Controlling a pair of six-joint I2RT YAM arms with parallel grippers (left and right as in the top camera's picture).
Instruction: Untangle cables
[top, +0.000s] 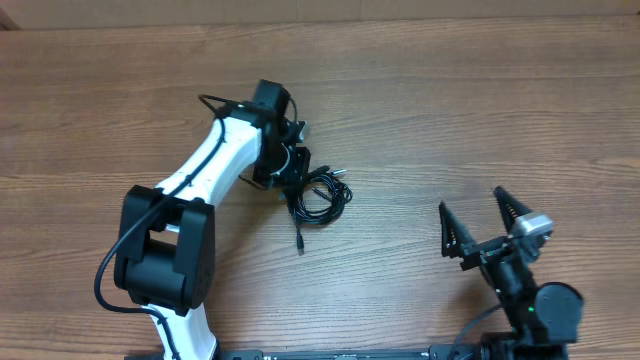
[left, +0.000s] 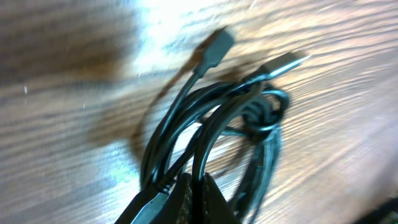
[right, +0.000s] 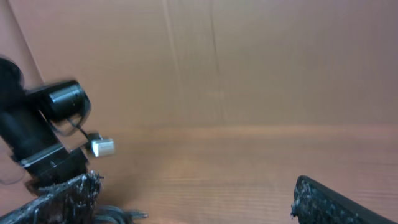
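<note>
The cables are thin black cords in a loose coiled bundle on the wooden table, just right of my left gripper. One plug end trails toward the front. In the left wrist view the bundle loops close ahead with two plug ends pointing away, and my left gripper is shut on a black cord that runs between its fingers. My right gripper is open and empty at the front right, far from the bundle. In the right wrist view its fingers are spread wide, with a bit of cable low at left.
The white left arm reaches from the front edge toward the table's middle. Its black base stands front left. A brown wall backs the table in the right wrist view, where the left arm's camera end also shows.
</note>
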